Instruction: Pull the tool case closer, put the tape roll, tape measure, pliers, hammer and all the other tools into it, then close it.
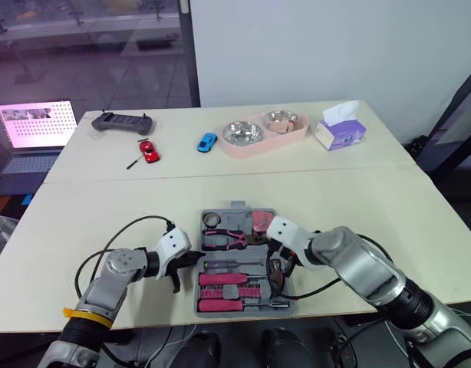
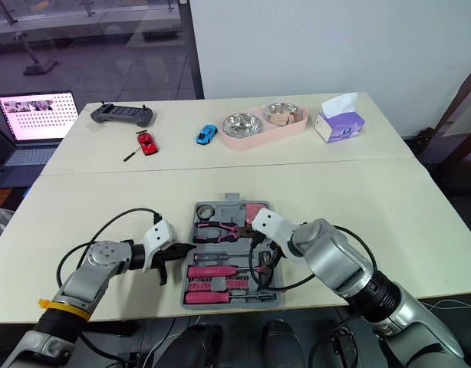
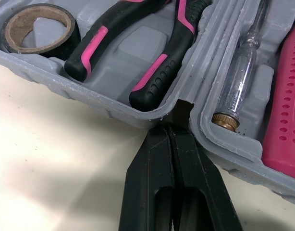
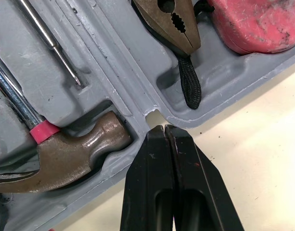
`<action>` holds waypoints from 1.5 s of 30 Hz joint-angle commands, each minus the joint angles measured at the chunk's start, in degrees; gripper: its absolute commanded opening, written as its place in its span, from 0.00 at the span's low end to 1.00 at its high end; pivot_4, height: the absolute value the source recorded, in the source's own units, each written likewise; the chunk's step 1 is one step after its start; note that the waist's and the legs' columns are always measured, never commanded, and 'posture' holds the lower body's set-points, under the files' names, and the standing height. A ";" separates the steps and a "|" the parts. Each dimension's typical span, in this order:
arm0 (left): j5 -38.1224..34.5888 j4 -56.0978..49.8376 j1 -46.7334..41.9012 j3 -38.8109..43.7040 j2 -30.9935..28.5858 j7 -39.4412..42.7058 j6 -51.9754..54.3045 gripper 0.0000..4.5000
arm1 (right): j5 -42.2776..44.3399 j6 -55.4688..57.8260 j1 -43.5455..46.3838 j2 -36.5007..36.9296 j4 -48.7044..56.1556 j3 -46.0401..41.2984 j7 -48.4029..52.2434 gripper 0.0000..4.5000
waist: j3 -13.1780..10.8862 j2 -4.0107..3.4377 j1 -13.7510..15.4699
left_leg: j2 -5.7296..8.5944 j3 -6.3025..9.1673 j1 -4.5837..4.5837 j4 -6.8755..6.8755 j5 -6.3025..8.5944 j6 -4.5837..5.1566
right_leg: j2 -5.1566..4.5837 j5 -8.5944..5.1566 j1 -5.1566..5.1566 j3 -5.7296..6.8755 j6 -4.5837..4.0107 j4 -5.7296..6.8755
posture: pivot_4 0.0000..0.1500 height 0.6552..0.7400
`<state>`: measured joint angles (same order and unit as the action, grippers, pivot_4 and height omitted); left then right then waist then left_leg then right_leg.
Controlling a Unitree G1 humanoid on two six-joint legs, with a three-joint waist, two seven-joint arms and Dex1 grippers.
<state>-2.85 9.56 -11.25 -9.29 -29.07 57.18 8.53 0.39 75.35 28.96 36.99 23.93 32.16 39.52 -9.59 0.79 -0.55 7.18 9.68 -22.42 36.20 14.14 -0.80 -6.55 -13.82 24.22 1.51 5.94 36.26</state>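
The tool case (image 1: 234, 222) lies open on the table (image 1: 373, 207) near the robot, holding the tape roll (image 3: 66, 33), pliers (image 3: 157, 67), hammer (image 4: 75, 154) and tape measure (image 4: 253, 24). The left gripper (image 3: 172, 125) and right gripper (image 4: 164, 132), fingers pressed together, touch its side notches. Closing it appears to be what remains.

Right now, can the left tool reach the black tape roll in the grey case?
Probably yes: the left tool, shut, sits at the grey plastic case's rim; the black tape roll lies uncovered nearby.
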 commanded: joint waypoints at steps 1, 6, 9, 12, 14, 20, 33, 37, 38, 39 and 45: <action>-1.11 -1.77 0.59 -1.60 0.31 1.09 0.04 0.00 | 2.55 -0.81 -0.46 -1.17 2.42 1.00 0.17 0.00 | 0.00 0.00 0.01 | 0.00 0.00 0.00 0.00 0.00 0.00 | 0.00 0.00 0.00 0.00 0.00 0.00 | 1.00 0.97; -1.26 -1.73 0.50 -1.47 0.07 0.98 0.15 0.00 | 2.95 -0.91 -0.76 -0.63 2.33 1.01 -0.25 0.00 | 0.00 0.00 0.00 | 0.00 0.00 0.00 0.01 0.00 0.00 | 0.00 0.00 0.00 0.00 0.00 0.00 | 1.00 0.97; -1.23 -1.84 0.58 -1.47 -0.03 0.93 0.24 0.00 | 3.01 -1.02 -0.76 -0.37 2.15 1.17 -0.50 0.00 | 0.01 0.00 -0.01 | 0.00 0.00 0.00 0.01 0.00 0.00 | 0.00 0.00 0.00 0.00 0.00 0.00 | 1.00 0.97; -1.23 -2.04 0.68 -1.46 -0.10 0.87 0.45 0.00 | 3.07 -1.23 -0.77 -0.31 1.88 1.13 -0.68 0.00 | 0.01 0.01 -0.01 | 0.00 0.00 0.00 0.01 0.00 0.00 | 0.00 0.00 0.00 0.00 0.00 0.00 | 1.00 0.97; -1.22 -2.00 0.69 -1.41 -0.17 0.85 0.54 0.00 | 3.13 -1.13 -0.74 -0.14 1.77 1.40 -0.60 0.00 | 0.01 0.01 -0.01 | 0.00 0.00 0.00 0.01 0.00 0.00 | 0.00 0.00 -0.01 0.00 0.00 0.00 | 1.00 0.97; -1.35 -1.57 0.50 -0.38 -0.74 0.45 0.73 0.00 | 2.31 -4.97 -2.27 2.24 1.42 -0.43 -0.84 0.00 | 0.04 0.01 0.03 | 0.00 0.00 0.00 0.01 0.00 0.00 | 0.00 0.00 -0.02 0.00 -0.01 0.00 | 1.00 0.97; -7.83 -7.27 3.24 9.50 -9.23 1.12 3.26 0.00 | 7.31 -31.57 -15.06 7.82 -0.15 -23.88 1.87 0.00 | 0.02 0.03 0.11 | -0.04 -0.04 0.00 0.01 0.00 0.00 | 0.01 0.01 -0.02 0.00 -0.02 0.00 | 1.00 0.97; -13.17 -8.82 6.28 14.90 -12.18 4.50 2.51 0.00 | 10.66 -39.10 -18.77 7.42 -3.30 -33.08 2.86 0.00 | 0.01 0.01 0.14 | -0.04 -0.04 0.00 0.01 -0.01 -0.01 | 0.02 0.02 -0.02 -0.01 -0.03 0.00 | 1.00 0.97; -14.37 -9.31 7.23 15.56 -12.85 5.84 2.49 0.00 | 12.11 -40.33 -19.22 6.67 -3.70 -35.05 3.29 0.00 | 0.01 0.00 0.16 | -0.05 -0.04 0.01 0.02 -0.01 -0.01 | 0.02 0.02 -0.03 -0.01 -0.03 0.00 | 1.00 0.97; -16.64 -9.97 8.47 16.96 -13.03 7.58 2.29 0.00 | 13.32 -41.94 -19.92 6.18 -4.40 -36.99 3.89 0.00 | 0.01 0.00 0.12 | -0.05 -0.05 0.01 0.02 -0.01 -0.01 | 0.01 0.02 -0.04 -0.01 -0.03 0.00 | 1.00 0.97; -29.23 -14.81 16.11 22.90 -12.43 16.84 3.03 0.00 | 16.92 -47.39 -24.40 4.77 -4.99 -41.89 5.57 0.00 | 0.00 -0.04 0.11 | -0.07 -0.05 0.01 0.00 0.01 0.01 | 0.00 0.02 -0.05 -0.09 -0.05 -0.04 | 1.00 0.97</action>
<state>-29.23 -3.01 3.79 12.09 -41.14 71.52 12.34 15.48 29.55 4.83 42.41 17.83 -7.67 44.85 -9.59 0.75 -0.44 7.09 9.63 -22.41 36.20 14.15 -0.79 -6.55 -13.80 24.17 1.41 5.88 36.23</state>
